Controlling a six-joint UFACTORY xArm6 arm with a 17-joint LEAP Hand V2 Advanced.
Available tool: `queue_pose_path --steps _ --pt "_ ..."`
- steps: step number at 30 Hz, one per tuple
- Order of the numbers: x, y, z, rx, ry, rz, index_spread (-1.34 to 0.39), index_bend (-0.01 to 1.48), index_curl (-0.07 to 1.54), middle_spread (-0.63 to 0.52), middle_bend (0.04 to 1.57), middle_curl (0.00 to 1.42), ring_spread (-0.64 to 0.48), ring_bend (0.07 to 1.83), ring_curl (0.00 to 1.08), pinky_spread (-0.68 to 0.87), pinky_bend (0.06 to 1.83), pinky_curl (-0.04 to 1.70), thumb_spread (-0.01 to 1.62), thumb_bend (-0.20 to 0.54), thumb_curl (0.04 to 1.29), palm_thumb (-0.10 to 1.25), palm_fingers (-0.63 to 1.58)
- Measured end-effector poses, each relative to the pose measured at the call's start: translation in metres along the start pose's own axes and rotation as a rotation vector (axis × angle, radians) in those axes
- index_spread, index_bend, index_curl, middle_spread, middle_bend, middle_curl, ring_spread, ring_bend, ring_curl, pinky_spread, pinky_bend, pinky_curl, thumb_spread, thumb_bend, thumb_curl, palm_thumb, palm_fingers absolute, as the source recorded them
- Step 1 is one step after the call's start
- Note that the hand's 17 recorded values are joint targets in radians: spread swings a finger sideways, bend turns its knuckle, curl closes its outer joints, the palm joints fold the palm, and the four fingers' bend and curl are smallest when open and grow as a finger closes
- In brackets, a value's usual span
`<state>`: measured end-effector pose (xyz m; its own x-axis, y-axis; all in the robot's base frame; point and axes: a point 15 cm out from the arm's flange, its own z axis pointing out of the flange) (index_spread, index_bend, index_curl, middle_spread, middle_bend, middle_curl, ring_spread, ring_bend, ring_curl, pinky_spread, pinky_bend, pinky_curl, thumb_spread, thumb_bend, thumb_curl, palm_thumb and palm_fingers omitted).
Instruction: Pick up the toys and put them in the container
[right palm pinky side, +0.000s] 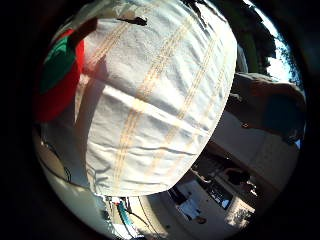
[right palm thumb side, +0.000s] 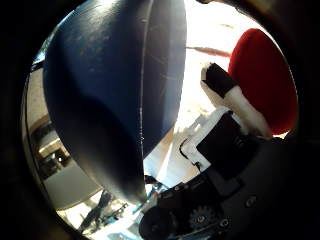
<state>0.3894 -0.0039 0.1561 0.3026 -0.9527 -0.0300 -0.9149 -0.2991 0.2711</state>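
Blue bowl (right palm thumb side: 115, 95) only thumb-side

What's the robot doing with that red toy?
The robot's hand is right up against a red toy with a green patch, beside a white cloth with tan stripes. A big dark blue rounded thing, maybe the container, sits very close to the palm. Whether the hand really holds the toy cannot be told.

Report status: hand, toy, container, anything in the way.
Hand close over striped cloth; grip unclear. Red toy with green patch beside cloth. Dark blue rounded container near palm. No visible obstruction.
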Motion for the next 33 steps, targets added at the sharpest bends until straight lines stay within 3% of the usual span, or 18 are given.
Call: queue_pose_path --steps 1,5,8,13,19,25,29,33 --pt "0.002 0.002 0.0 -0.007 0.009 -0.002 -0.2 0.07 0.25 -0.08 0.38 0.43 0.18 0.77 0.4 0.45 0.79 0.27 1.1 -0.024 0.41 0.8 0.9" --pt "0.001 0.009 0.001 -0.034 0.011 -0.005 -0.31 0.11 0.17 -0.13 0.66 0.58 0.1 1.09 0.54 0.42 0.95 0.36 1.09 -0.027 0.42 0.81 1.06" --pt "0.0 0.01 -0.006 -0.023 0.016 -0.007 -0.41 0.19 0.14 -0.17 0.86 0.7 0.04 1.19 0.63 0.37 1.16 0.46 1.08 -0.017 0.44 0.84 1.15" --pt "-0.001 0.028 -0.025 -0.029 -0.008 0.036 -0.57 0.36 0.14 -0.2 1.01 0.81 -0.03 1.28 0.69 0.29 1.36 0.58 1.06 0.011 0.51 0.98 1.14" --pt "-0.009 0.067 -0.079 -0.076 -0.037 0.063 -0.71 0.51 0.14 -0.21 1.09 0.9 -0.07 1.34 0.73 0.23 1.45 0.66 1.1 -0.007 0.55 1.02 1.06" --pt "-0.061 0.095 -0.164 0.009 -0.09 -0.007 -0.84 0.6 0.12 -0.22 1.12 0.96 -0.09 1.38 0.76 0.19 1.48 0.72 1.14 -0.013 0.59 1.01 1.0" --pt "-0.105 0.085 -0.21 0.112 -0.116 -0.09 -0.91 0.64 0.11 -0.23 1.14 0.99 -0.1 1.4 0.77 0.17 1.5 0.75 1.16 -0.014 0.61 1.01 0.97" --pt "-0.155 0.048 -0.237 0.214 -0.163 -0.144 -0.96 0.68 0.08 -0.23 1.15 1.01 -0.1 1.42 0.77 0.16 1.5 0.77 1.18 -0.015 0.62 1.0 0.95"
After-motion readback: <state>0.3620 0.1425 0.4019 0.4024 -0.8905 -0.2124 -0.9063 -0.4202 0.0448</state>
